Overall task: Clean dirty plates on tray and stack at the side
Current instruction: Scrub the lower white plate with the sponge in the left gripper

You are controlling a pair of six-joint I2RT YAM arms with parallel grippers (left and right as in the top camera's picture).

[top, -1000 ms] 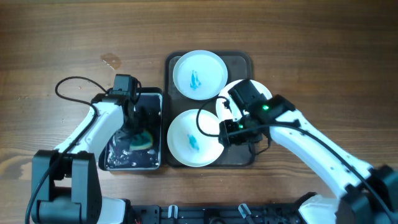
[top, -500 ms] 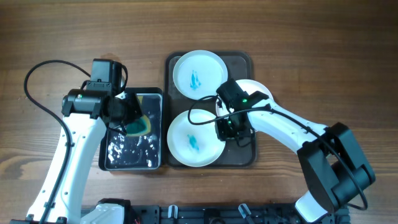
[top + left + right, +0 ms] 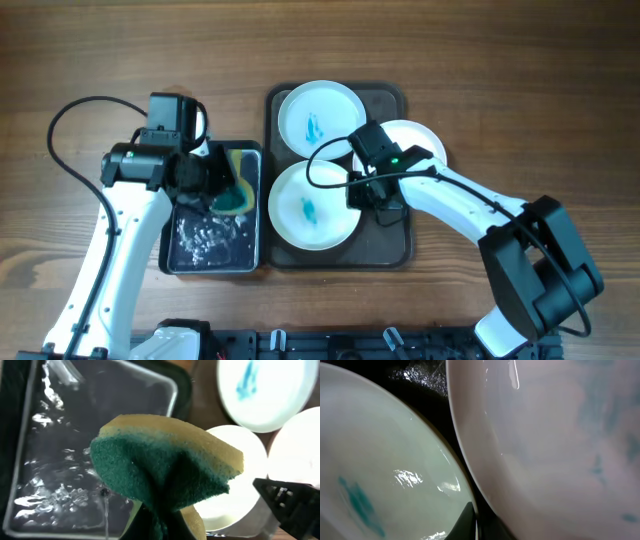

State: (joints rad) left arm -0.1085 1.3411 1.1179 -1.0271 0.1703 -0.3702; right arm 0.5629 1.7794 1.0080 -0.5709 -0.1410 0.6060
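Observation:
Three white plates lie on the dark tray [image 3: 388, 242]. The back plate [image 3: 320, 120] and the front plate [image 3: 312, 205] each carry a teal smear; the right plate [image 3: 412, 142] lies partly under my right arm. My right gripper [image 3: 364, 192] is shut on the front plate's right rim, which the right wrist view shows pinched between the fingertips [image 3: 470, 519], with the right plate [image 3: 560, 435] close beside it. My left gripper [image 3: 218, 185] is shut on a green-and-yellow sponge [image 3: 165, 470] held above the black basin [image 3: 205, 245]; a drop hangs from the sponge.
The basin [image 3: 75, 435] holds shallow water and stands just left of the tray. Bare wooden table [image 3: 500, 60] surrounds both. The right arm's black link [image 3: 295, 505] shows at the edge of the left wrist view. Cables loop off each arm.
My right gripper has shut on the front plate's rim, and that plate has shifted toward the back plate. The left arm lifted the sponge out of the basin and holds it above.

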